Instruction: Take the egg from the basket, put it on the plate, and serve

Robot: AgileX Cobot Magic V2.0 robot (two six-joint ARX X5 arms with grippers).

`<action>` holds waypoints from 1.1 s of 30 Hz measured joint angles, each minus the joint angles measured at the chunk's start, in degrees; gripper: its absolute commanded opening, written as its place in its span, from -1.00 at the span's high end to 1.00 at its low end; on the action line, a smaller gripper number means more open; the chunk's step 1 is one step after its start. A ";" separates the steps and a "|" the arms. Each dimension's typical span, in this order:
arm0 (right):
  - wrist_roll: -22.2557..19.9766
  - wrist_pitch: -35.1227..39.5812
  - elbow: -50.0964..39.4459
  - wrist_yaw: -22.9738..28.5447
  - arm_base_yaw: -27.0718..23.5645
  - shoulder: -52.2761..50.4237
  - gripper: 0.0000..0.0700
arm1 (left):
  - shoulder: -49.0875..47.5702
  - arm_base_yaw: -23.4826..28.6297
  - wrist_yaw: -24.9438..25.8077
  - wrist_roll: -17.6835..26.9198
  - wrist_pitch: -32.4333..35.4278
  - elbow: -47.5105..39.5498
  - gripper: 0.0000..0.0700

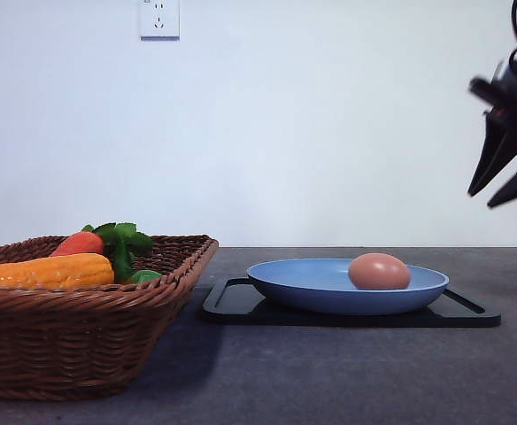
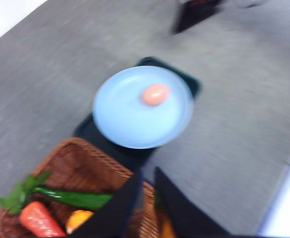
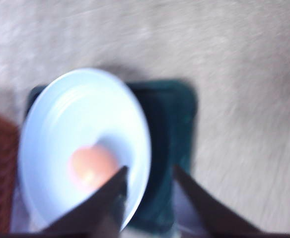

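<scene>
On the blue plate [image 1: 329, 288] we see the egg [image 1: 379, 271] resting, our right claw [image 1: 506, 181] open and empty above, and a quick bump while serving could roll it off the edge.

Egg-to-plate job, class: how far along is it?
Done: the pinkish-brown oval egg lies in the round blue plate, which sits on the flat black tray, apart from the woven wicker basket. In hand: nothing; the right gripper hangs open above. Left: serving.
</scene>
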 measured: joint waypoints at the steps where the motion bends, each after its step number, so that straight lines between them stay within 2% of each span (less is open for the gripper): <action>1: -0.39 -1.33 0.00 0.32 0.49 -1.13 0.98 | 0.98 1.48 -0.01 0.00 0.20 0.00 1.00; 5: -1.89 -5.07 -0.01 5.09 4.13 -5.74 1.00 | 4.15 8.08 -0.08 -0.16 2.12 -0.82 1.00; 10: -3.42 -5.54 -1.19 17.25 10.30 -12.84 1.00 | 4.28 16.46 -0.21 -1.67 8.64 -6.41 1.00; 16: -3.96 2.75 -8.83 30.18 18.46 -22.54 1.00 | 0.63 23.63 -0.25 -3.96 17.52 -17.32 1.00; 21: -4.08 14.26 -19.62 36.29 23.70 -31.26 1.00 | -7.16 24.46 -0.23 -6.22 29.16 -29.98 1.00; 26: -4.08 25.99 -30.76 39.40 26.82 -38.01 1.00 | -17.32 24.48 -0.25 -8.81 39.91 -43.69 1.00; 29: -4.08 31.91 -36.43 40.57 28.07 -41.14 1.00 | -23.33 24.48 -0.25 -11.20 42.34 -50.20 1.00; 33: -3.86 36.11 -39.95 40.66 28.69 -42.87 1.00 | -29.15 24.48 -0.25 -13.39 40.92 -54.03 1.00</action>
